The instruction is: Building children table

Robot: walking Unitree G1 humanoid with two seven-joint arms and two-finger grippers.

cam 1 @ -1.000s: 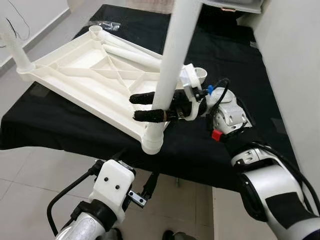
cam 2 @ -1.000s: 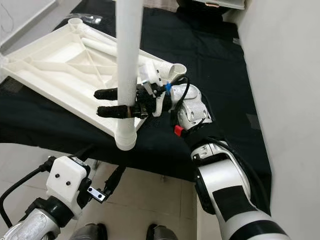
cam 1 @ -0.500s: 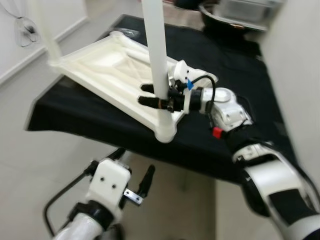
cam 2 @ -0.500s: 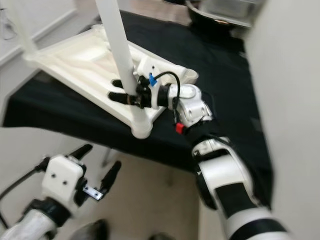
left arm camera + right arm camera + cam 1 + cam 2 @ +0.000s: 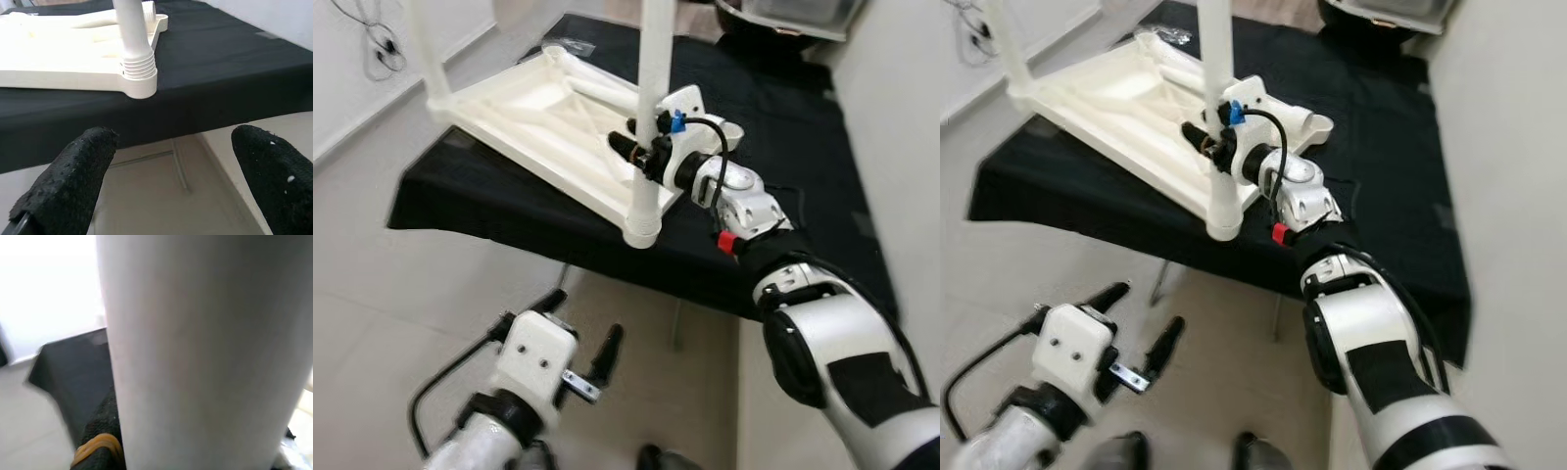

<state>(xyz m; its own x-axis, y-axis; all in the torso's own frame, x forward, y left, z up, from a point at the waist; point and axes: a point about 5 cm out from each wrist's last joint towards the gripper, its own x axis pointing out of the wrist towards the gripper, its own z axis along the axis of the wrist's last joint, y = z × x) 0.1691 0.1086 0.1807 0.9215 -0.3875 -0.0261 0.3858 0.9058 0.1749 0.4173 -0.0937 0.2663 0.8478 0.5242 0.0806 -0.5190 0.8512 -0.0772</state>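
The white plastic table top [image 5: 533, 113] lies upside down on a black-covered table [image 5: 783, 108]. One white leg [image 5: 653, 69] stands upright in the near corner socket [image 5: 641, 231], and its threaded end [image 5: 139, 68] sits in that socket. My right gripper [image 5: 626, 147] is shut on this leg a little above the socket; the leg [image 5: 195, 357] looms close against one finger [image 5: 98, 450]. Another leg [image 5: 429, 61] stands at the far left corner. A loose leg [image 5: 602, 91] lies on the table top. My left gripper [image 5: 579, 345] hangs open below the table edge, over the floor.
An empty corner socket [image 5: 734, 130] sits just behind my right wrist. A grey bin [image 5: 793, 10] stands at the back of the table. A white wall runs along the right side. Tiled floor [image 5: 411, 274] lies in front, with a cable [image 5: 377, 39] at far left.
The whole picture has shifted and drawn back, so the camera has moved. My right gripper keeps its hold on the upright leg. The left gripper stays open and low.
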